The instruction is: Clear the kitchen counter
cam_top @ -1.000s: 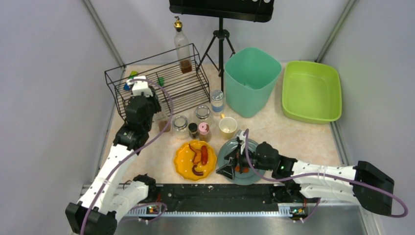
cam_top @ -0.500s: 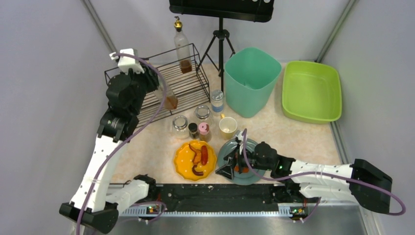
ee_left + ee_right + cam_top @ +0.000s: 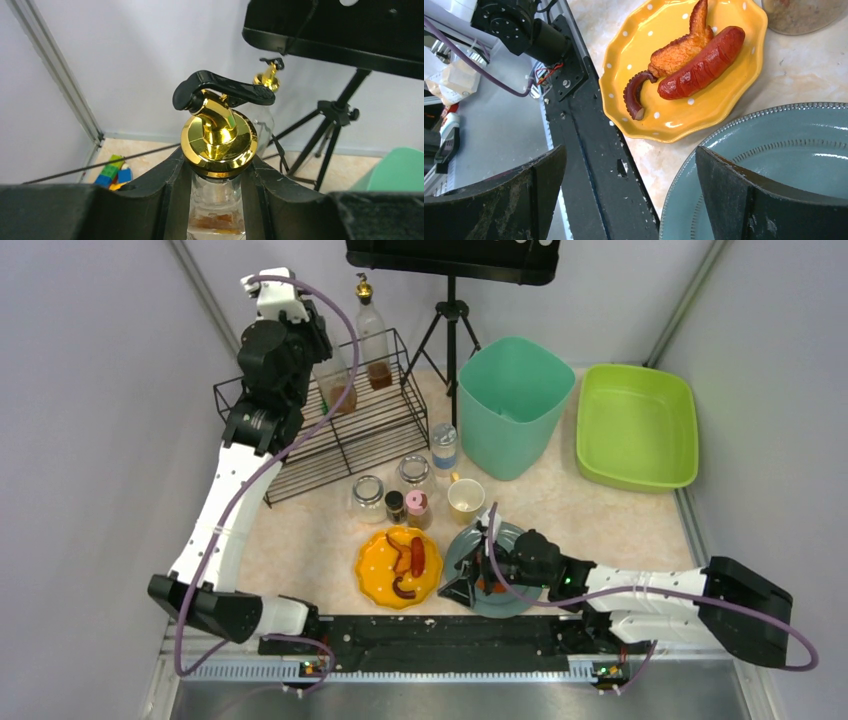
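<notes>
Top external shows two bottles [image 3: 372, 335], two plates [image 3: 364, 566]; left pincer [image 3: 218, 175] pinches one bottle [image 3: 216, 212], right pincer [image 3: 631, 190] spread.

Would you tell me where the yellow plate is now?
In the top view, the yellow plate sits on the counter near its front edge, centre-left, just left of the grey plate.

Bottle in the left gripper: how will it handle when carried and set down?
Likely slippery: the left gripper clamps the bottle on its smooth clear glass neck, though the wider gold cap above may stop a slide. The amber liquid sits low, so it is probably bottom-heavy. Being narrow, it could tip on the wire rack bars.
</notes>
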Robot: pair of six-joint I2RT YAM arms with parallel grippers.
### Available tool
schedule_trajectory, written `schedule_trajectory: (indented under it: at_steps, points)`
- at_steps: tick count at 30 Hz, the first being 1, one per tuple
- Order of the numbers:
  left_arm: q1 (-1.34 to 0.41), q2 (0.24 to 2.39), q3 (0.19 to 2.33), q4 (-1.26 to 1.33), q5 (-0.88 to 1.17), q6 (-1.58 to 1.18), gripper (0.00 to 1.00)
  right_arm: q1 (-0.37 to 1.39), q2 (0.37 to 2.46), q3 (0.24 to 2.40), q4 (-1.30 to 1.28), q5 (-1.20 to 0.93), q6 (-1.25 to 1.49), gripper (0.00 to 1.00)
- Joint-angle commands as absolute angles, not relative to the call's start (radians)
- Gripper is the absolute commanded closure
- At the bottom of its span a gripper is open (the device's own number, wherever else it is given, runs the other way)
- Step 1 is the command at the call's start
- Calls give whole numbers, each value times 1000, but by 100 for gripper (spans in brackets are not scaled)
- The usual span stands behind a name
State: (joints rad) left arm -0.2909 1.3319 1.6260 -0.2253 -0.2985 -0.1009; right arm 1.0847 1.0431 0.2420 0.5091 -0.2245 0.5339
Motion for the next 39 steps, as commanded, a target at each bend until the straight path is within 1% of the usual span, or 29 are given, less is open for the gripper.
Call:
schedule_trajectory:
  at_steps: [1,4,11,18,28,35,39]
  points:
    - [-293,1366,1731,-9,-398,-32,100,1095,1083,253,605,-244,546,1]
    - [-289,1419,1785,53,-437,-8,100,1096,1121,254,636,-257,553,1]
    - [-267,1567,1954,70,-445,-8,100,1096,1210,260,713,-281,567,1]
    - [-255,1694,2071,75,-462,-8,100,1096,1266,258,769,-296,581,1]
    - [-253,1745,2022,118,-524,31,100,1097,1251,260,765,-307,579,1]
    - [-255,1727,1965,74,-558,-29,100,1096,1249,249,767,-301,580,1]
    - [-254,1721,1913,92,-570,-26,100,1097,1247,235,780,-304,591,1]
